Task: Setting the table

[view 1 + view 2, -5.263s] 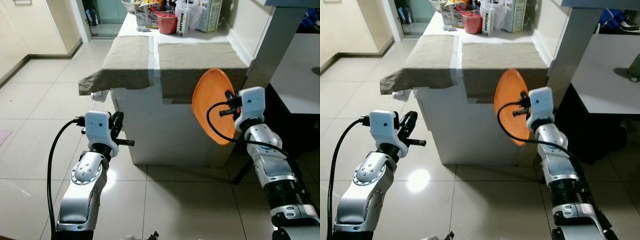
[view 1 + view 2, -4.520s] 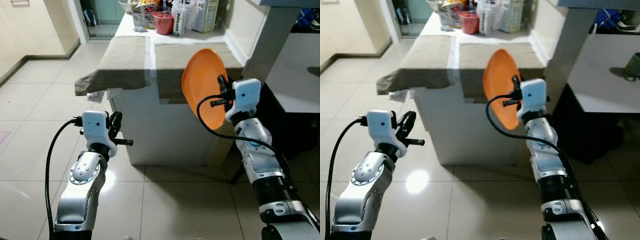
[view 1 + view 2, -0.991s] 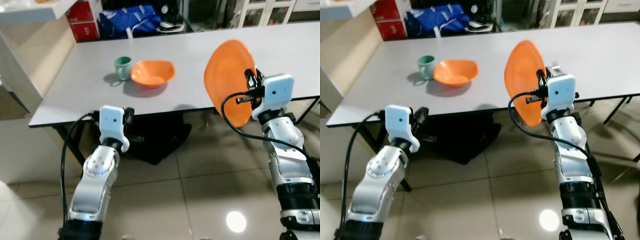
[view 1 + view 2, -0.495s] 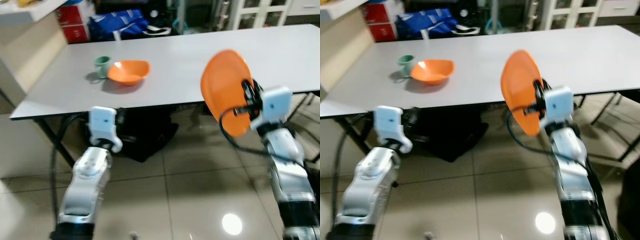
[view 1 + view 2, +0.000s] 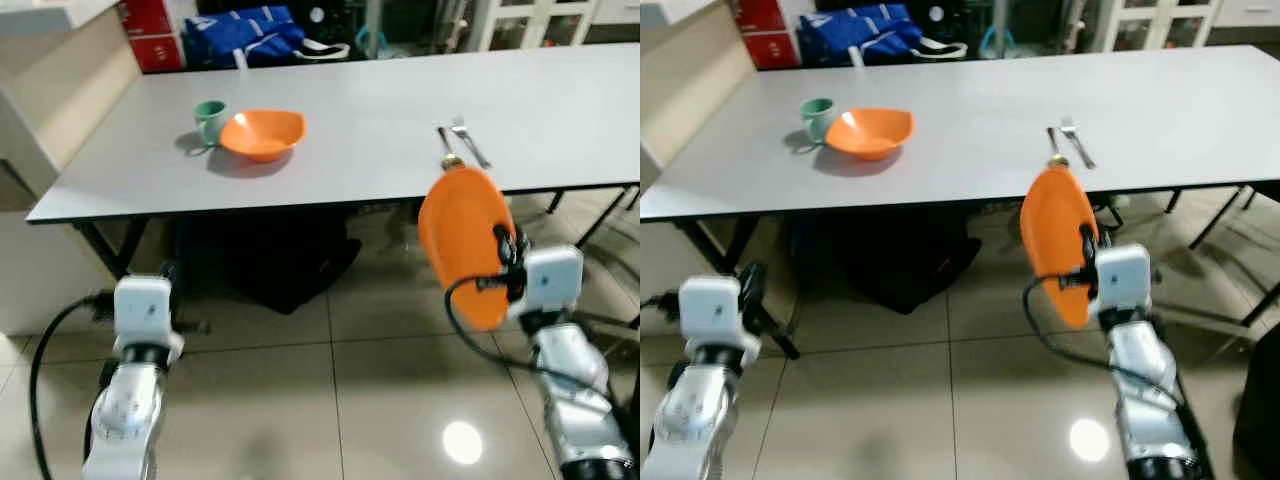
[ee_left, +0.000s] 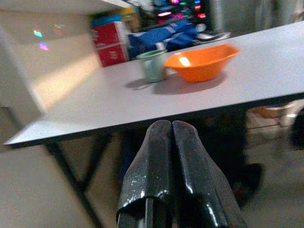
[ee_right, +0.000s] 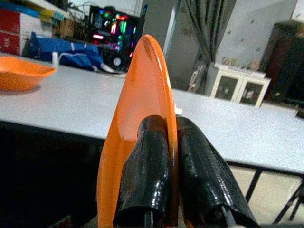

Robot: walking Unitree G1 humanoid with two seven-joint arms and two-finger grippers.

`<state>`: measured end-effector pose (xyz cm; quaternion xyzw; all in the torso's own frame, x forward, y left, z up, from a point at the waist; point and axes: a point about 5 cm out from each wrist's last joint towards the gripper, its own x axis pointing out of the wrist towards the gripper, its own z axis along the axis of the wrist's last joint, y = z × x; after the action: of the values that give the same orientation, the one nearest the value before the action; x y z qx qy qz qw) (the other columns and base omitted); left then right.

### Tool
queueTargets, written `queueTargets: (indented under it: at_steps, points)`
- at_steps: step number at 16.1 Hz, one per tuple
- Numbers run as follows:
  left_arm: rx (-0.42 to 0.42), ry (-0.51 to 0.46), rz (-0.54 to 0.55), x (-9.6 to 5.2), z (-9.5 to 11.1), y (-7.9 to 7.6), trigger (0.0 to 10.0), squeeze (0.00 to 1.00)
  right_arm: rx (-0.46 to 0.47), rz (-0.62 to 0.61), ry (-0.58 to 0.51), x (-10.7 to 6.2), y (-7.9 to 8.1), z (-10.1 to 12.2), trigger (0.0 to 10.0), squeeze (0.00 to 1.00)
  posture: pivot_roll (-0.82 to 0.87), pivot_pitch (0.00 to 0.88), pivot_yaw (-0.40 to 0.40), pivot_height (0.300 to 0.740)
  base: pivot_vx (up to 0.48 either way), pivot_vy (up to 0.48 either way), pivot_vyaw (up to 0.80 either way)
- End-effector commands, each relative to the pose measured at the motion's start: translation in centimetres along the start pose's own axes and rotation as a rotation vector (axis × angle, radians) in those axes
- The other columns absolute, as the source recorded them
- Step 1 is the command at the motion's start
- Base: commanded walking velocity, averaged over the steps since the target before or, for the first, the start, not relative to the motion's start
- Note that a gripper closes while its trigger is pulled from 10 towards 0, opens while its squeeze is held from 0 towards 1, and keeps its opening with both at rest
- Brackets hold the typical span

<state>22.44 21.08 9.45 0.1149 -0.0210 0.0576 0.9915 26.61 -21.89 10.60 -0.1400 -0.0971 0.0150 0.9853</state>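
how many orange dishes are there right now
2. An orange bowl sits on the white table beside a green cup. An orange plate is held on edge in the right gripper, in front of the table's near edge.

- The orange plate (image 5: 462, 242) hides at most the near tip of one piece of the cutlery (image 5: 460, 143) on the table (image 5: 560, 100); the pieces are too small to tell fork from knife with certainty
- The right gripper (image 7: 178, 156) pinches the plate's rim, and its fingers (image 7: 145, 175) cover the lower part of that rim; the plate's bottom edge is cut off in the right wrist view
- The left gripper (image 6: 171, 156) has its fingers pressed together, their bases cut off by the picture's edge
- Both arms are blurred in the eye views
- The green cup (image 5: 209, 115) is partly hidden behind the orange bowl (image 5: 262, 132)
- The table's far right end runs out of the picture
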Motion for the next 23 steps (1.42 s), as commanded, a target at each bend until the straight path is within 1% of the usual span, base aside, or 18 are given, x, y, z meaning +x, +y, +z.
queueTargets:
  at_steps: [1, 2, 3, 4, 5, 7, 9, 11, 13, 15, 18, 21, 22, 23]
  points:
    - [0.040, -0.022, 0.012, 0.0, 0.1, 0.0, 10.0, 0.00, 0.007, -0.011, 0.001, -0.2, 0.0, -0.5, 0.0, 0.00, -0.14, 0.000, 0.063, 0.740, 0.000, 0.000, 0.00]
    - [0.060, -0.033, 0.000, 0.0, 0.0, -0.3, 10.0, 0.00, 0.033, -0.037, 0.043, -0.4, 0.0, -1.5, 0.0, 0.00, -0.14, 0.000, 0.067, 0.740, 0.000, 0.000, 0.00]
    - [0.049, -0.021, -0.002, -0.1, -0.3, -0.5, 10.0, 0.00, 0.045, -0.059, 0.062, -0.6, 0.0, -2.0, 0.0, 0.00, -0.14, 0.000, 0.067, 0.740, 0.000, 0.000, 0.00]
    - [0.024, -0.008, -0.002, -0.1, -0.5, -0.7, 10.0, 0.00, 0.052, -0.070, 0.051, -0.4, 0.1, -1.8, 0.0, 0.00, -0.14, 0.000, 0.075, 0.740, 0.000, 0.000, 0.00]
    - [0.016, -0.024, -0.024, 0.3, -0.1, -1.1, 10.0, 0.00, 0.041, -0.074, 0.015, 0.2, 0.0, -1.2, 0.0, 0.00, -0.14, 0.000, 0.077, 0.740, 0.000, 0.000, 0.00]
    - [0.006, -0.053, -0.035, 0.9, 0.7, -1.6, 10.0, 0.00, 0.030, -0.081, -0.024, 0.8, -0.2, -0.5, 0.0, 0.00, -0.15, 0.000, 0.078, 0.740, 0.000, 0.000, 0.00]
    - [0.010, -0.070, -0.057, 1.1, 0.9, -2.1, 10.0, 0.00, 0.024, -0.083, -0.029, 1.0, -0.2, -0.5, 0.0, 0.00, -0.15, 0.000, 0.077, 0.740, 0.000, 0.000, 0.00]
    - [-0.009, -0.064, -0.086, 1.1, 0.8, -2.9, 10.0, 0.00, 0.003, -0.078, -0.031, 0.9, -0.3, -0.7, 0.0, 0.00, -0.16, 0.000, 0.077, 0.740, 0.000, 0.000, 0.00]
    - [-0.015, -0.067, -0.094, 1.1, 0.9, -3.1, 10.0, 0.00, -0.001, -0.083, -0.036, 0.8, -0.4, -0.6, 0.0, 0.00, -0.16, 0.000, 0.078, 0.740, 0.000, 0.000, 0.00]
    - [-0.019, -0.066, -0.103, 1.1, 0.9, -3.4, 10.0, 0.00, -0.014, -0.091, -0.068, 1.0, -0.6, 0.0, 0.0, 0.00, -0.16, 0.000, 0.080, 0.740, 0.000, 0.000, 0.00]
    - [-0.014, -0.068, -0.112, 1.1, 0.9, -3.6, 10.0, 0.00, -0.009, -0.107, -0.090, 1.2, -1.0, 0.6, 0.0, 0.00, -0.17, 0.000, 0.080, 0.740, 0.000, 0.000, 0.00]
    - [-0.024, -0.061, -0.114, 1.0, 0.8, -3.7, 10.0, 0.00, -0.013, -0.124, -0.077, 0.8, -1.2, 0.3, 0.0, 0.00, -0.17, 0.000, 0.080, 0.740, 0.000, 0.000, 0.00]
    - [-0.025, -0.064, -0.115, 1.0, 0.8, -3.8, 10.0, 0.00, -0.008, -0.131, -0.096, 1.0, -1.2, 0.7, 0.0, 0.00, -0.17, 0.000, 0.080, 0.740, 0.000, 0.000, 0.00]
    - [-0.024, -0.067, -0.115, 1.0, 0.9, -3.9, 10.0, 0.00, 0.000, -0.143, -0.145, 1.8, -1.2, 2.0, 0.0, 0.00, -0.17, 0.000, 0.084, 0.740, 0.000, 0.000, 0.00]
